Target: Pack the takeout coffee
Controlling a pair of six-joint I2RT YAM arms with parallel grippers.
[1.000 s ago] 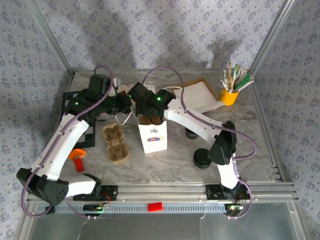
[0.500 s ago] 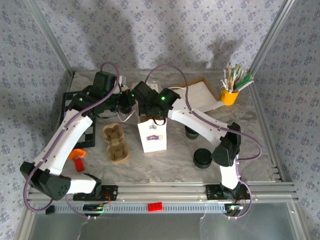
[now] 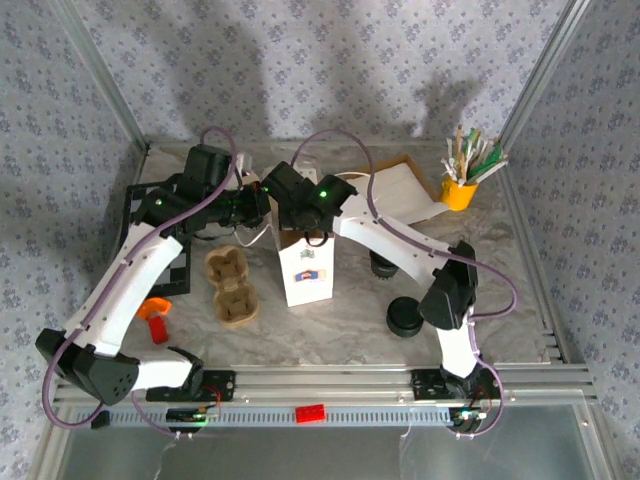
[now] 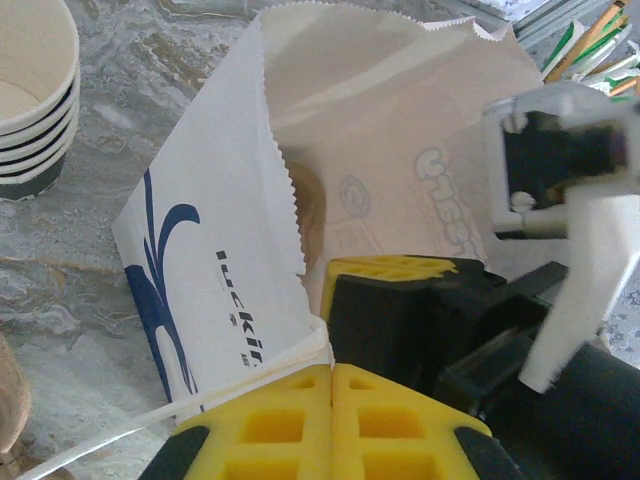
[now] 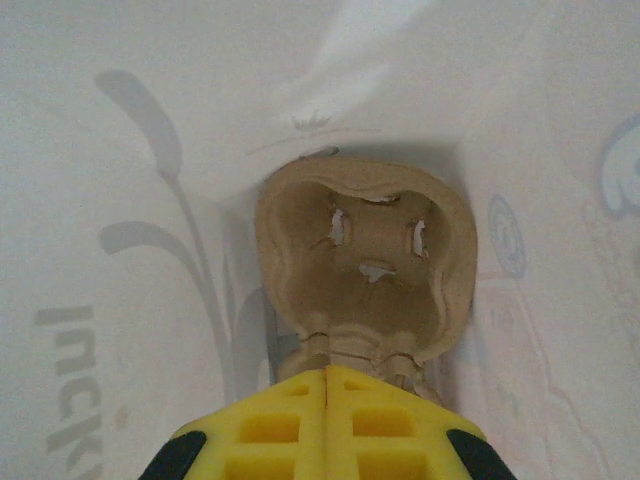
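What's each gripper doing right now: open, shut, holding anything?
Left gripper: shut, pinching the white paper bag at its rim.
Right gripper: shut and empty, above the brown pulp tray, inside the bag.

There are two robot arms [image 3: 130,270], one white bag [image 3: 307,275], two brown trays [image 3: 230,287], one yellow cup [image 3: 458,193] and one red block [image 3: 310,412].

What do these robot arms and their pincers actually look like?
The left arm and right arm have white shells between black joints, each with a small green light and a looping purple cable. The left pincer and right pincer have yellow fingers with square hollows, on black bases.
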